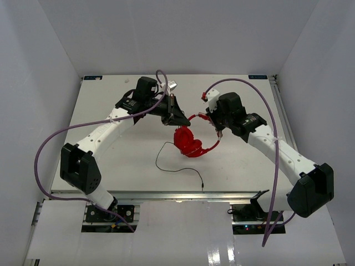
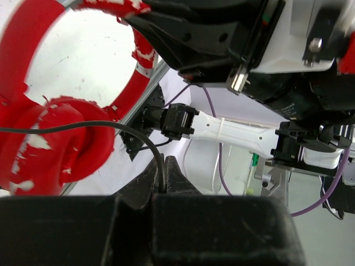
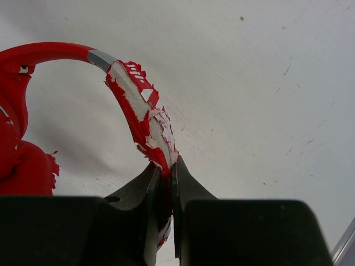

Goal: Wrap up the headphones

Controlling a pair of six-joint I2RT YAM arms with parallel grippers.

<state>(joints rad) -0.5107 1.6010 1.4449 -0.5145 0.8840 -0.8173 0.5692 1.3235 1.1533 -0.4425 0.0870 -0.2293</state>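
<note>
The red headphones (image 1: 188, 142) are held above the middle of the table, earcups folded together. My right gripper (image 1: 215, 128) is shut on the headband (image 3: 145, 118), whose red skin is peeling to white; an earcup (image 3: 16, 160) shows at the left of the right wrist view. My left gripper (image 1: 178, 118) is shut on the thin dark cable (image 2: 83, 127), which passes between its closed fingers (image 2: 173, 176) just behind the earcups (image 2: 52, 141). The rest of the cable (image 1: 177, 168) lies loose on the table toward the front edge, ending in the plug (image 1: 202, 185).
The white table (image 1: 127, 160) is walled in by white panels on three sides. Purple robot cables (image 1: 52, 138) loop over both arms.
</note>
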